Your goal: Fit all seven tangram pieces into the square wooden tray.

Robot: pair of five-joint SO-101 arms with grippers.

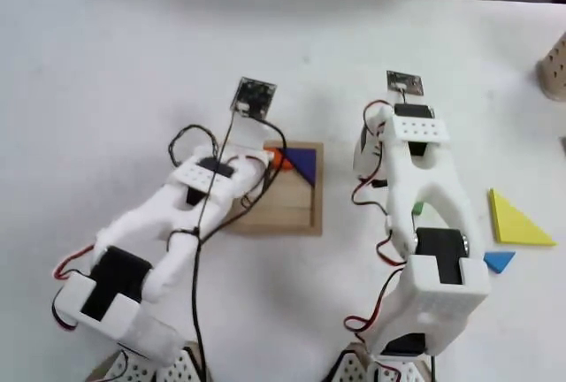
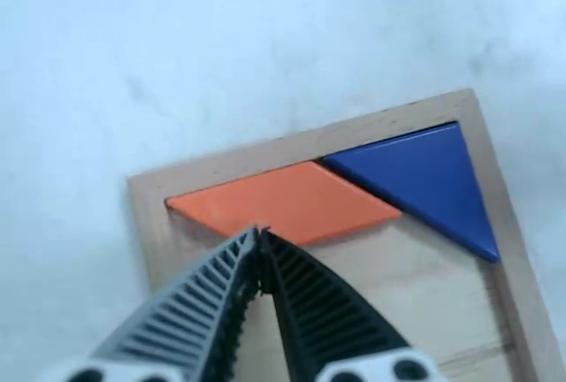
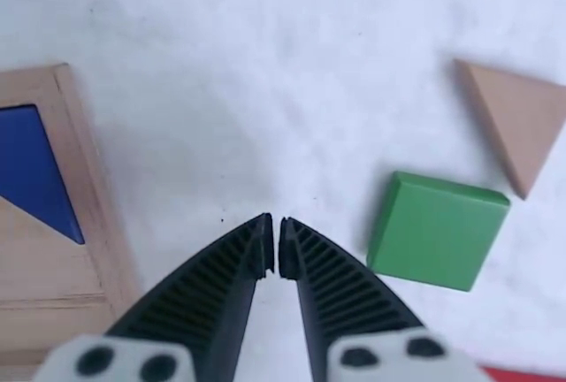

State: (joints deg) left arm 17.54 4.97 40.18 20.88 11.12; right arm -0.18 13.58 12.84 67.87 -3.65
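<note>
While my left gripper and right gripper sit closed, empty, I see the flat orange parallelogram lying lengthwise along the tray wall, touching the blue triangle.

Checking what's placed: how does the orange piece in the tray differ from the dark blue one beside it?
The orange piece is a parallelogram; the dark blue piece is a triangle. The blue one fills a corner of the tray; the orange one lies along the rim beside it. The left gripper is at the orange one's edge, away from the blue. Both lie flat in the tray, edges meeting.
</note>
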